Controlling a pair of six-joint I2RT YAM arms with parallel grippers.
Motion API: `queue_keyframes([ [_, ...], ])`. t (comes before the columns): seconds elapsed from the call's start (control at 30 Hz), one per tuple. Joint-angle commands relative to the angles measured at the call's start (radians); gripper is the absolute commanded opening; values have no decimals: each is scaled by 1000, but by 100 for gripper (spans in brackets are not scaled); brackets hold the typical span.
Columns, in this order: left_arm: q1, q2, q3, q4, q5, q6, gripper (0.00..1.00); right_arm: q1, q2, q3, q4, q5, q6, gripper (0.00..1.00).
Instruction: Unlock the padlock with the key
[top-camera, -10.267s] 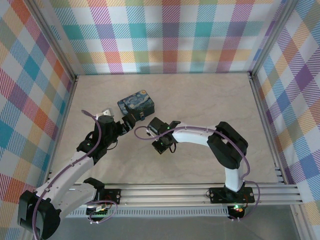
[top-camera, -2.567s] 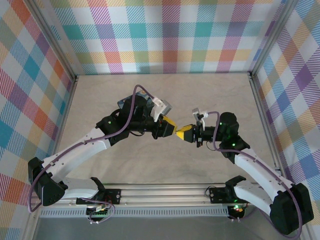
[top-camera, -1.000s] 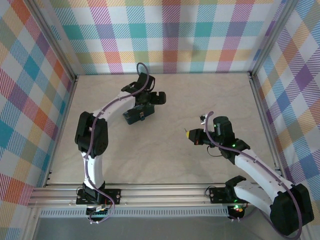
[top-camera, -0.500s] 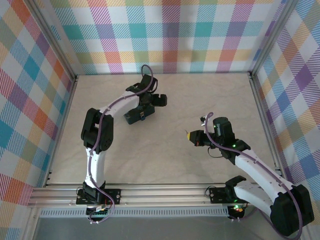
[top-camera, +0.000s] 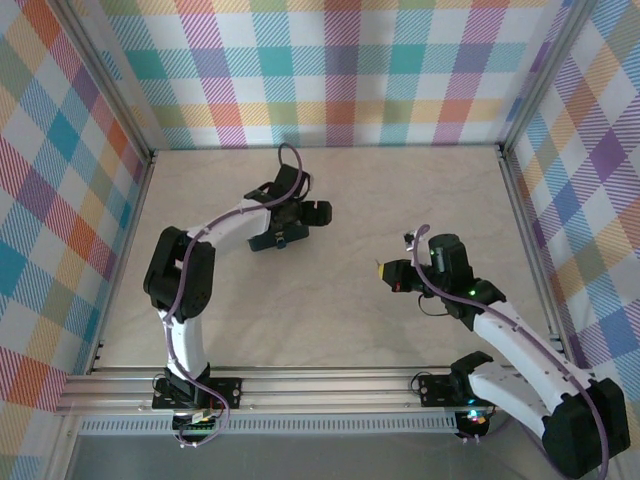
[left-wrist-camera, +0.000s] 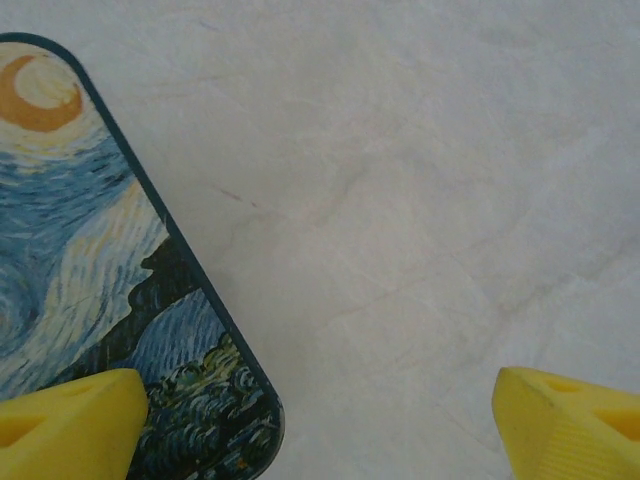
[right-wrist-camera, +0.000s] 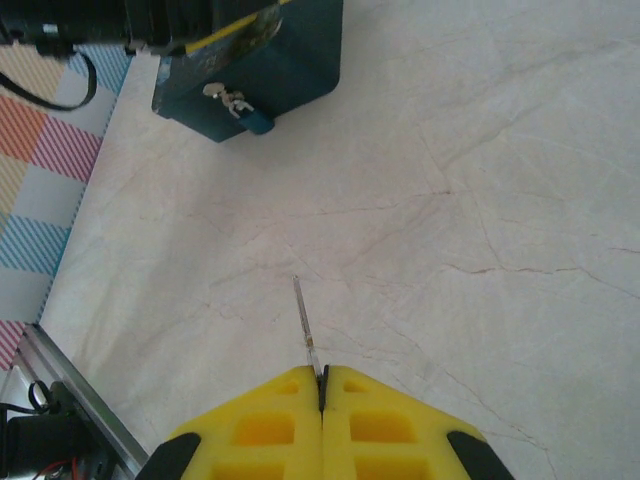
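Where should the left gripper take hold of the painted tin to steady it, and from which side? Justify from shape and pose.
Probably across its two straight side walls, from above: the tin lies flat, lid up, and that leaves the front wall with the padlock free for the key.

Smooth painted tin (left-wrist-camera: 90, 290) by the left gripper (left-wrist-camera: 320, 420); matt marble-look tabletop (left-wrist-camera: 420, 180); shiny metal key (right-wrist-camera: 304, 318) between the right gripper's (right-wrist-camera: 322, 385) matt pads (right-wrist-camera: 260, 420)
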Motion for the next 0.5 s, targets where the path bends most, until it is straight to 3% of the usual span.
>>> queue_keyframes([
  [0.0,-41,-33,-72,-60,-2,-37,90,7,-33,32,-45,37,-10,2],
  [0.47,-207,-185,-231,-23,-50,-122,90,5,-102,78,-180,139,-45,2],
])
